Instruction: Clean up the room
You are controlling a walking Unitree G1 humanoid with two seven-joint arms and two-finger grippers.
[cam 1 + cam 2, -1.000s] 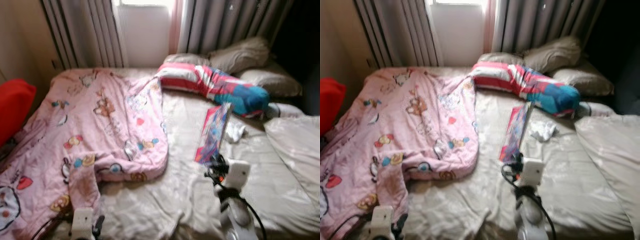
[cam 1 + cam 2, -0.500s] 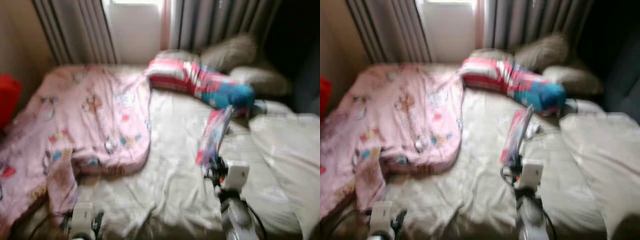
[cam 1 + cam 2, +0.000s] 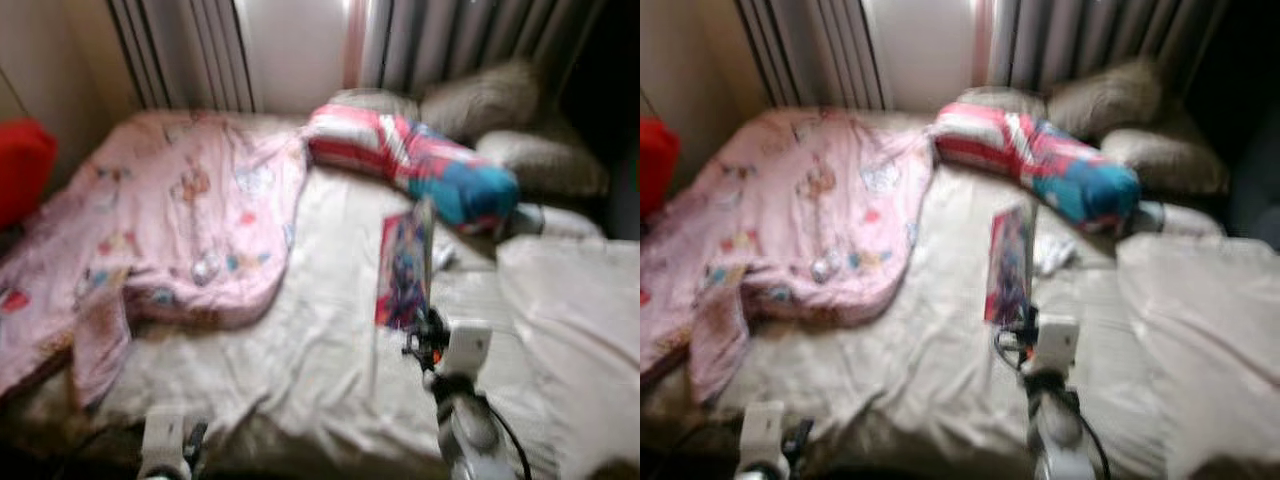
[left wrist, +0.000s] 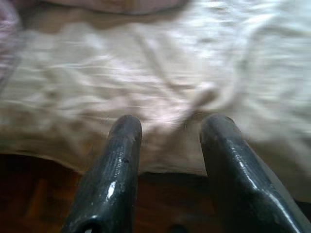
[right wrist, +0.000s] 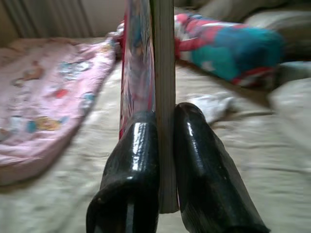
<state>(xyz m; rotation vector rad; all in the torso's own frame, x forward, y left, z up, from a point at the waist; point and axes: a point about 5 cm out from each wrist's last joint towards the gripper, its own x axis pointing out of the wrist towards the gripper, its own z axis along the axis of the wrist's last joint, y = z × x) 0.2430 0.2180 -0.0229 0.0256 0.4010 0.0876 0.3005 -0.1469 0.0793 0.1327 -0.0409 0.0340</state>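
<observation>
**Book clamped edge-on in right gripper above the bed; left gripper unloaded**

Red cushion-like object: at the far left beside the bed. Blurred; its nature cannot be confirmed.

Pink blanket: spread loosely over the left half of the bed, cartoon print, one corner trailing toward the foot. Judged soft and limp; it would need gathering at a corner or hem and would sag from any single hold.

Left gripper: low at the foot of the bed, fingers parted, nothing between them. It looks across the rumpled beige sheet at the mattress edge.

Striped bolster: red, white and teal, lying against the grey pillows at the head of the bed.

Book: a thin, colourful-covered volume, held upright and clear of the sheet, roughly mid-bed, in front of the bolster. A small white crumpled item lies on the sheet just behind it.

Right gripper: fingers closed on the book's lower edge, one on each cover.

Handling assessment: the book is judged light and fairly stiff, but the glossy cover looks slippery, and a hold at one edge leaves the rest free to swing or flop. A hold nearer the spine would be steadier.
</observation>
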